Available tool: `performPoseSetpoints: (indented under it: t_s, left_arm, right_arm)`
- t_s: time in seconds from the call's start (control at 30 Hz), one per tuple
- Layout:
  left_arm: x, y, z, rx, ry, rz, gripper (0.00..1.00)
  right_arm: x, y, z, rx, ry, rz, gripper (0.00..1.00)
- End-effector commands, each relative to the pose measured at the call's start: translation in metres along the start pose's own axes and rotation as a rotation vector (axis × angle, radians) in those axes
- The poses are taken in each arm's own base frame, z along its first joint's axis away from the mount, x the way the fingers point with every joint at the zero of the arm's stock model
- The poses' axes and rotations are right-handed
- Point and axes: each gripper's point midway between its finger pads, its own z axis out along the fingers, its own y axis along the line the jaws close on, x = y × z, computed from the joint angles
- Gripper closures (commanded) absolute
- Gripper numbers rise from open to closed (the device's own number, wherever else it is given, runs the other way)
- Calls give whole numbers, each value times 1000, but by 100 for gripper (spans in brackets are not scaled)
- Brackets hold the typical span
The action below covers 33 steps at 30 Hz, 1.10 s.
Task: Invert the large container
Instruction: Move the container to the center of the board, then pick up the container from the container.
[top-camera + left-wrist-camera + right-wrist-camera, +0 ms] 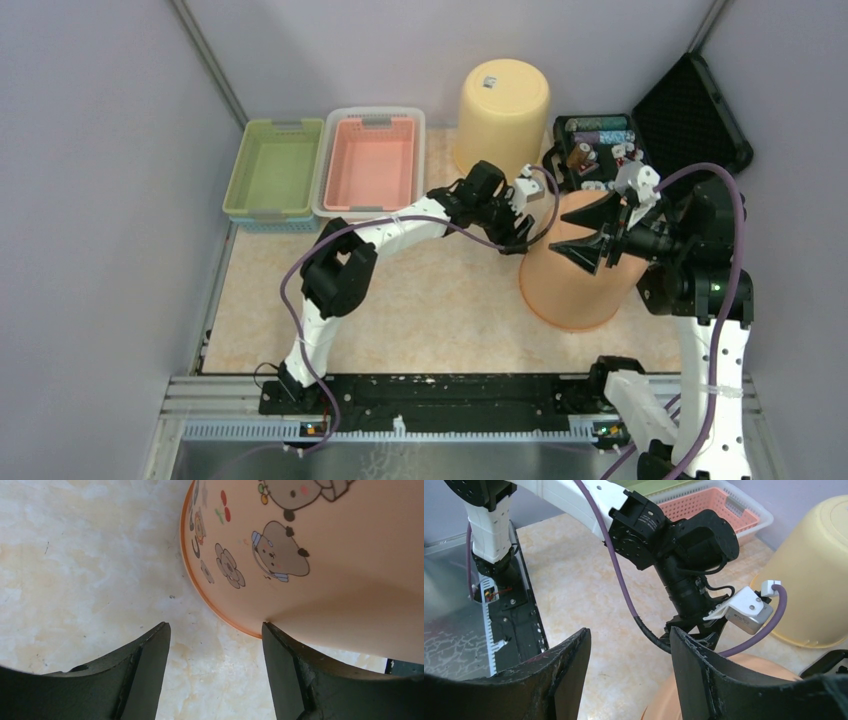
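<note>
Right of centre in the top view, the large orange container (575, 290) appears mouth-down w/ its rim on the pale worktop (420, 300), so the flip looks done or nearly so; can't tell if the rim lies fully flat. The L gripper (215, 627) is spread wide & empty, one finger low at the rim, prob. to steady that edge. The R gripper (592, 238) hovers over the container's upper end, jaws apart, holding nothing, likely guarding against a tip; a yellow container (500, 105) stands inverted at top centre.

Top of orange container (570, 285) partly behind right pincer (557, 231)
</note>
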Motion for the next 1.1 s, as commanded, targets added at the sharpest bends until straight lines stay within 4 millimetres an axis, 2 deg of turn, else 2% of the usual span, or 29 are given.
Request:
performPoseSetpoints:
  t_s: [0.0, 0.17, 0.33, 0.43, 0.53, 0.63, 0.73, 0.93, 1.07]
  left_arm:
    - [-32, -2, -3, -18, -54, -18, 25]
    - [-54, 1, -30, -55, -84, 31, 17]
    - [-77, 5, -79, -129, -147, 118, 1]
    - [-82, 14, -111, -188, -175, 168, 1]
    - [-81, 31, -147, -244, -208, 166, 1]
    - [-75, 56, -189, -314, -231, 133, 1]
    - [-57, 77, -220, -379, -219, 112, 1]
    - [-9, 100, -264, -522, -154, 145, 1]
    - [22, 110, -281, -571, -128, 131, 1]
  right_arm:
    - [-13, 5, -4, 0, -15, -39, 40]
    - [-10, 9, -3, -30, -15, -48, 40]
    - [-6, 14, -1, -81, -22, -62, 40]
    - [-1, 13, 0, -94, -21, -73, 39]
    - [8, 8, 3, -92, -14, -79, 39]
    - [19, 2, 6, -92, -8, -72, 39]
    - [31, -3, 10, -94, -1, -69, 37]
    - [59, 3, 18, -157, 25, -69, 35]
    - [76, 6, 29, -185, 67, -74, 35]
